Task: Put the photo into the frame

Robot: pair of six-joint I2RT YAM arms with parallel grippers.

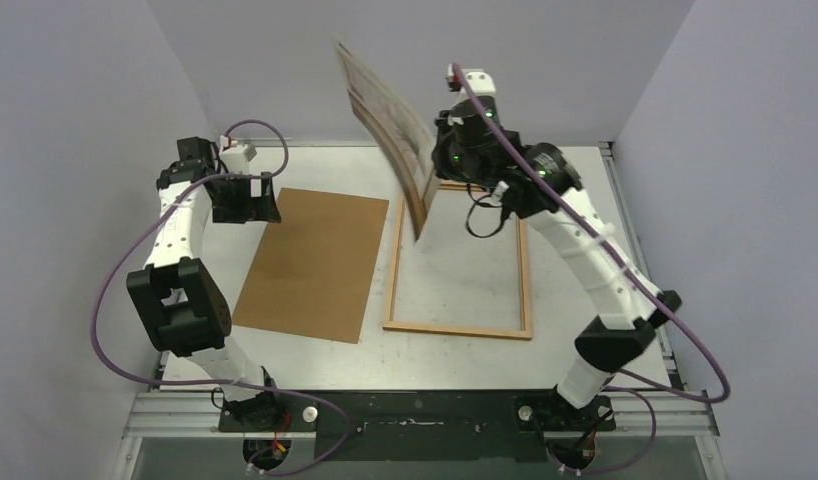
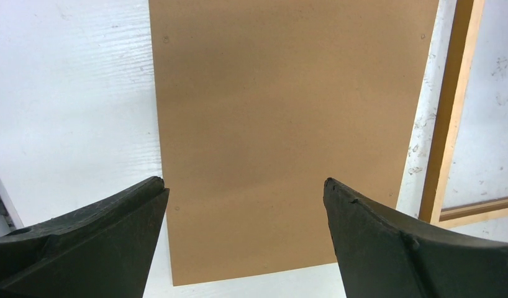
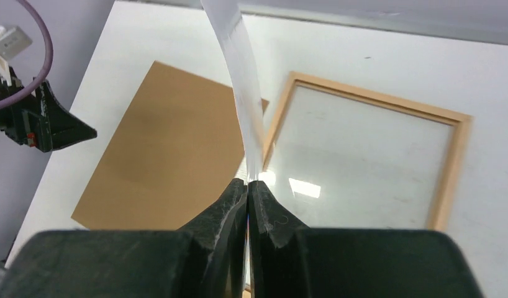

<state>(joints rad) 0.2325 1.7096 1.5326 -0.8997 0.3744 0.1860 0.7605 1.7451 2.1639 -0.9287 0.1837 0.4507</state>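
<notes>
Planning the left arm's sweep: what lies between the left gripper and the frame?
The brown backing sheet, then a narrow bare strip of table before the frame; left wrist view shows it.

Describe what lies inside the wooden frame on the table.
Inside the frame only a glossy pale surface shows. The photo, held above by the right end effector, hides its far left corner in the top view.

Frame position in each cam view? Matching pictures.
Top external: the frame lies flat, right of centre.
Left wrist: the frame, only rails at the right edge.
Right wrist: the frame, right of centre.
Shared landmark: brown backing sheet, directly left of it everywhere.
</notes>
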